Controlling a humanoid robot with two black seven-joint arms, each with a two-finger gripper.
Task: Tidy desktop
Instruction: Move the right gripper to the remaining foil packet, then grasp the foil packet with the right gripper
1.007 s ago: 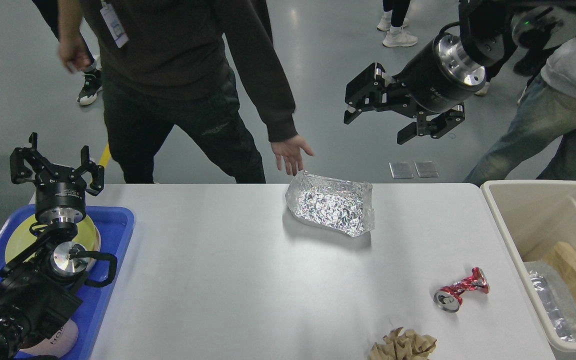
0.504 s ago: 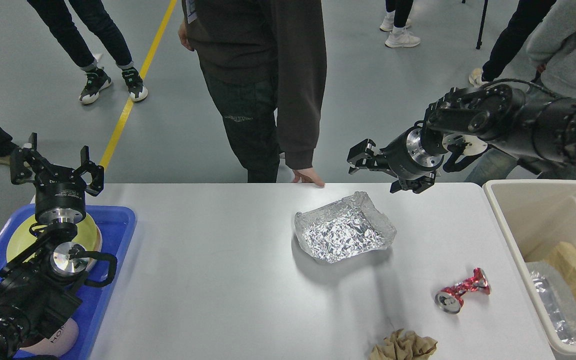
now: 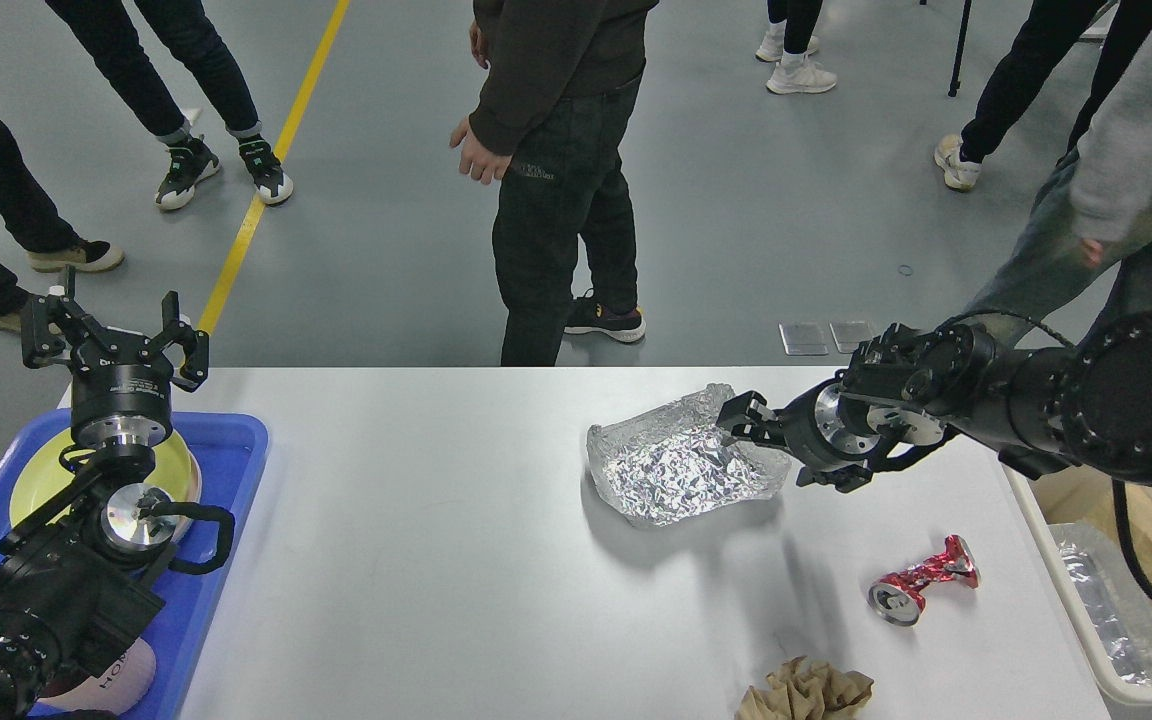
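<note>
The white desk (image 3: 456, 560) fills the lower middle of the frame, matte, with rounded far corners. On it, right of centre, lies a crumpled foil tray (image 3: 681, 470). Toward the lower right lies a crushed red can (image 3: 921, 580) on its side, and at the bottom edge a wad of brown paper (image 3: 806, 690). A blue tray (image 3: 226, 470) sits along the desk's left edge.

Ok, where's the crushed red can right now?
In the head view, the crushed red can lies on the desktop at its right side, between the crumpled foil tray and the beige bin, just beyond the crumpled brown paper.
</note>
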